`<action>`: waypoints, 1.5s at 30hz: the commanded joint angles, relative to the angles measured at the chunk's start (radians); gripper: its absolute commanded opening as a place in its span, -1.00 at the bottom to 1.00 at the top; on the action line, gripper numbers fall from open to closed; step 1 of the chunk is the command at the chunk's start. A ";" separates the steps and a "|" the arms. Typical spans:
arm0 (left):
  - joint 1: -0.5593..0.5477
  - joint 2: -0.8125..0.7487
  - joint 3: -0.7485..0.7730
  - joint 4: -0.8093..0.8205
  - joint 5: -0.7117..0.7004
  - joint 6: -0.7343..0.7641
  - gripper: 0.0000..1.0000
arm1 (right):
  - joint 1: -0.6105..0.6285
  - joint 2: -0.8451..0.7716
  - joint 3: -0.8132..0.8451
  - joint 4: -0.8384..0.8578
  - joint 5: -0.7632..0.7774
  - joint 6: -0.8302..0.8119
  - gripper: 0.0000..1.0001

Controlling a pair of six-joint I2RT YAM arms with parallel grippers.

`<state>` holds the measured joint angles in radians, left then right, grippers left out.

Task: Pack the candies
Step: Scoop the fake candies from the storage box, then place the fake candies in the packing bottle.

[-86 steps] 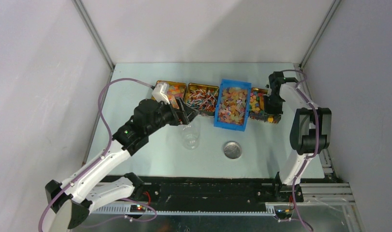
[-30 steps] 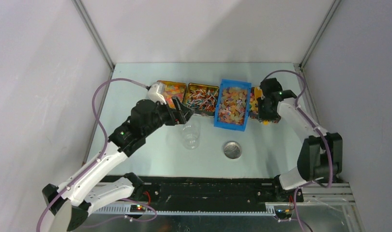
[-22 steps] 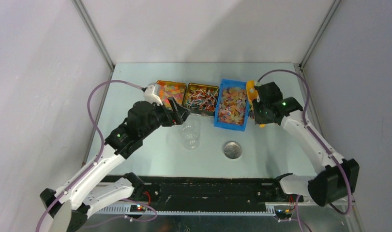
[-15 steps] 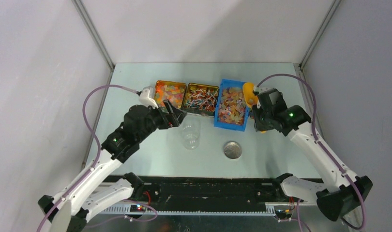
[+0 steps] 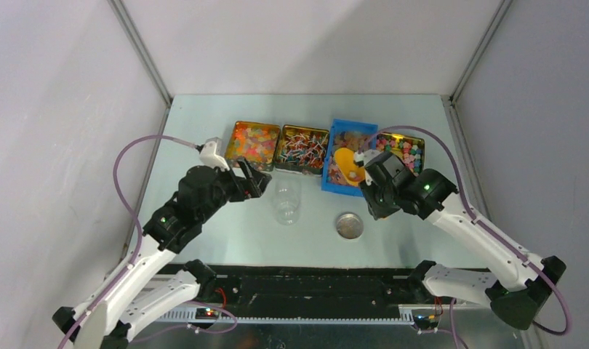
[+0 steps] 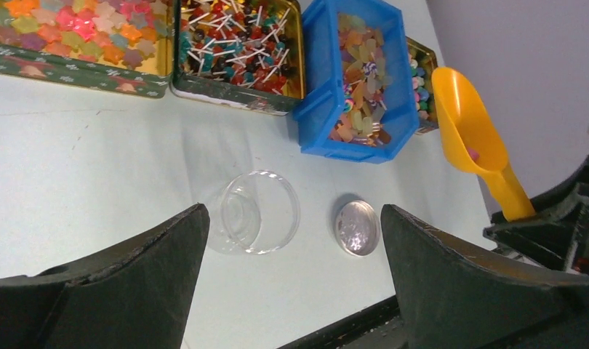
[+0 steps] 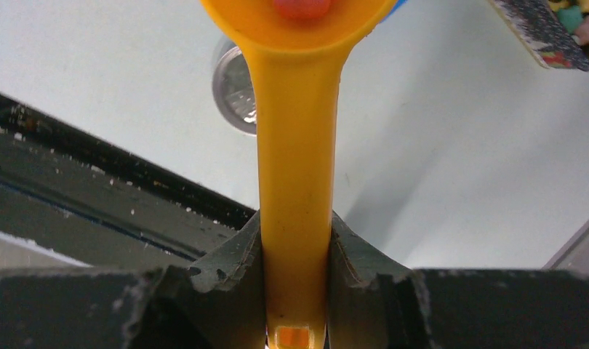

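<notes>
The candies fill a row at the back: star gummies in a tin (image 5: 252, 138), lollipops in a second tin (image 5: 301, 149), jellies in a blue bin (image 5: 342, 142), and pastel pieces in a third tin (image 5: 402, 149). My right gripper (image 5: 366, 182) is shut on the handle of an orange scoop (image 5: 347, 163). The scoop's bowl hovers over the bin's near end. The handle (image 7: 295, 145) is pinched between the jaws, and a pink candy (image 7: 300, 6) lies in the bowl. My left gripper (image 5: 251, 182) is open and empty, left of a clear jar (image 5: 286, 202).
The jar (image 6: 254, 212) stands open on the table, in front of the lollipop tin (image 6: 237, 43). A round silver lid (image 5: 348, 225) lies flat to its right, also seen in the left wrist view (image 6: 357, 227). The black rail runs along the near edge.
My right arm has swung left and nearer from the pastel tin, carrying the scoop over the blue bin's near end. My left arm has drawn back, down and to the left, away from the tins.
</notes>
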<state>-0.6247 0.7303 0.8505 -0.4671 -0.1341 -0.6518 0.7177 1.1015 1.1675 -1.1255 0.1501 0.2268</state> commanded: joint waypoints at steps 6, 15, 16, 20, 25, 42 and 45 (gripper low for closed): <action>0.008 -0.043 0.005 -0.112 -0.090 0.125 0.90 | 0.206 0.008 0.078 -0.072 0.004 -0.025 -1.00; 0.008 -0.090 -0.012 -0.188 -0.124 0.216 0.90 | 0.341 0.138 0.151 -0.087 0.051 -0.110 -1.00; 0.008 -0.094 -0.019 -0.189 -0.125 0.221 0.90 | 0.349 0.159 0.163 -0.086 0.051 -0.129 -1.00; 0.008 -0.111 -0.043 -0.200 -0.122 0.236 0.89 | 0.363 0.214 0.197 -0.082 0.059 -0.188 -1.00; 0.008 -0.108 -0.062 -0.220 -0.111 0.252 0.87 | 0.373 0.293 0.249 -0.098 0.075 -0.250 -1.00; 0.008 -0.065 -0.075 -0.236 -0.107 0.278 0.86 | 0.434 0.460 0.387 -0.206 0.177 -0.257 -1.00; 0.008 -0.060 -0.075 -0.236 -0.102 0.279 0.86 | 0.442 0.468 0.397 -0.225 0.192 -0.248 -1.00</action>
<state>-0.6231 0.6647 0.7643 -0.7063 -0.2333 -0.3992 1.1469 1.5581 1.5074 -1.3075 0.2901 -0.0330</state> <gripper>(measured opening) 0.932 0.303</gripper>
